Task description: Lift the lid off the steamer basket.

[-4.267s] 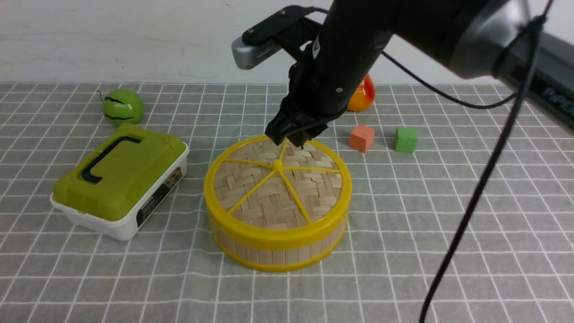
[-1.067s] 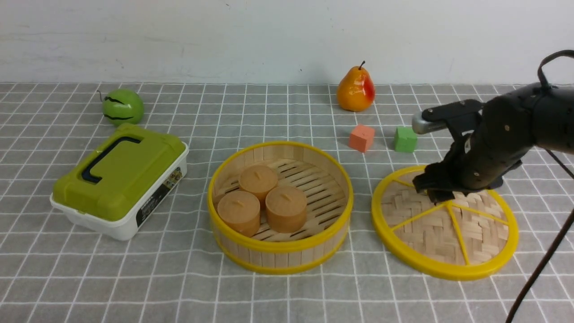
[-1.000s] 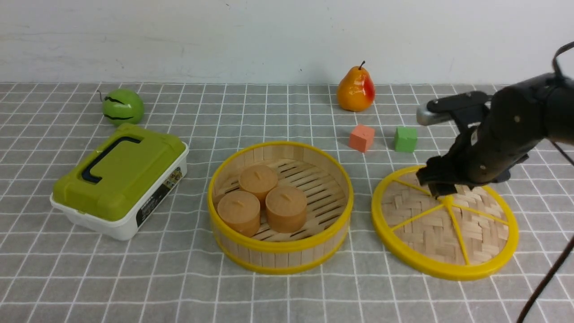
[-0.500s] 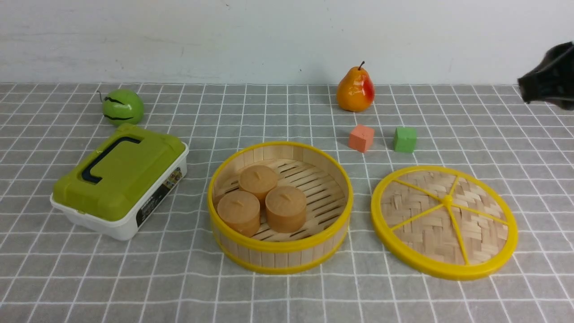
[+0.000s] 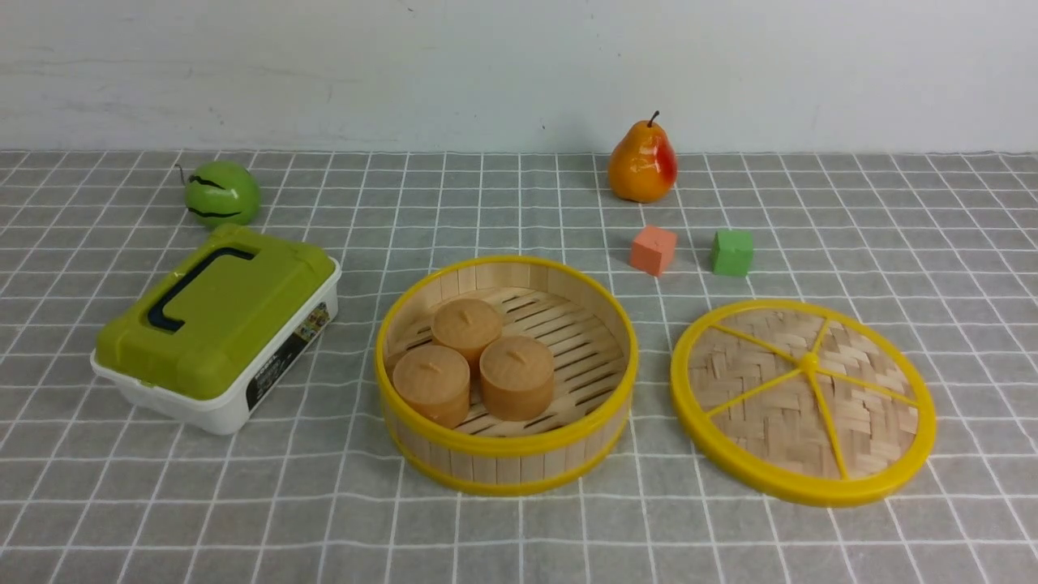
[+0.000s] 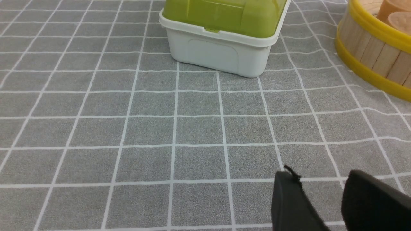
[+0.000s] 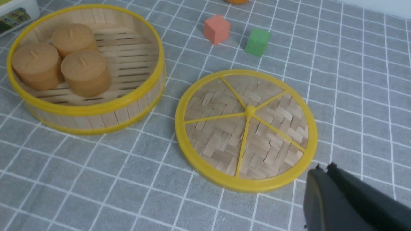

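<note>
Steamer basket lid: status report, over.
Left gripper open, empty; right gripper shut, empty. Lid off, flat on cloth right of steamer basket, apart. Orange cube, green cube behind lid, not touching.

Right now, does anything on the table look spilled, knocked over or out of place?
Nothing stands out. The lid lies flat beside the open steamer basket, not touching it; the three brown cakes inside stand upright.

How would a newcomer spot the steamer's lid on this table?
On the grey checked cloth, find the round steamer basket holding three brown cylinders. The lid lies flat on the cloth just right of it, not touching. Unlike the olive-green box lid at far left, it is a woven bamboo disc with yellow rim and five spokes.
</note>
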Robot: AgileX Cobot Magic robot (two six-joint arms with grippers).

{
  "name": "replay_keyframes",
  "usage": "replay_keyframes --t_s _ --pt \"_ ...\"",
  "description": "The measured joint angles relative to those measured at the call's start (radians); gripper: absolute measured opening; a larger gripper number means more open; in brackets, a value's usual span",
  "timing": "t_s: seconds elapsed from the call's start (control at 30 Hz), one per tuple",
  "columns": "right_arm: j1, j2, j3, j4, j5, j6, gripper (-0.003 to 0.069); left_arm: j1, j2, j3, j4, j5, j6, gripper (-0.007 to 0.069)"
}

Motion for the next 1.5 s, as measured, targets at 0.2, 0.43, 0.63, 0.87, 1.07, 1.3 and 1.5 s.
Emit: replay_keyframes --t_s 0.2,0.43,0.63,0.87,1.07,1.3,1.5 --pt "0.0 -0.085 0.073 0.0 0.029 0.0 -0.0021 0.0 0.0 0.0 0.0 0.0 0.0 0.0239" --pt "0.0 -0.103 0.079 -0.083 0.076 0.0 -0.0015 0.0 0.0 0.0 0.0 0.0 0.0 0.0239" --pt "0.0 -0.181 0.25 -0.095 -0.291 0.003 -0.0007 0.0 0.0 0.0 0.0 0.0 0.0 0.0239" --pt "-0.064 -0.466 0.703 -0.081 -0.665 0.098 -0.0004 0.0 0.0 0.0 0.0 0.0 0.0 0.0239" --pt "-0.153 -0.654 0.883 -0.058 -0.669 0.133 -0.0004 0.0 0.0 0.0 0.0 0.0 0.0 0.0239" --pt "-0.185 -0.684 0.891 -0.058 -0.548 0.153 0.0002 0.0 0.0 0.0 0.0 0.0 0.0 0.0239" --pt "-0.234 -0.684 0.891 -0.058 -0.475 0.154 0.0004 0.0 0.0 0.0 0.0 0.0 0.0 0.0239"
